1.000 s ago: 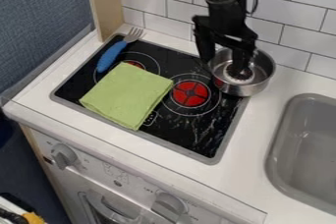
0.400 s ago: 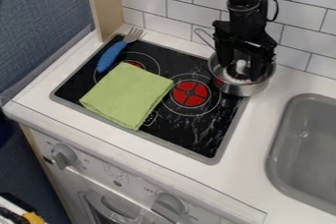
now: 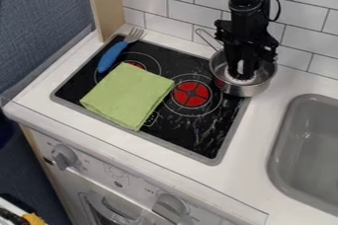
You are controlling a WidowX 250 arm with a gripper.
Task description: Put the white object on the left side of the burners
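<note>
The white object (image 3: 239,66) is in the metal pot (image 3: 245,90), and your gripper (image 3: 241,74), open around it a moment ago, has now closed on it. You look ready to lift clear and carry it left past the burners (image 3: 191,94).

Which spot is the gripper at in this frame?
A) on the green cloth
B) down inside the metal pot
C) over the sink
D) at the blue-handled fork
B: the gripper is below the rim of the metal pot, at the cooktop's back right corner.
</note>
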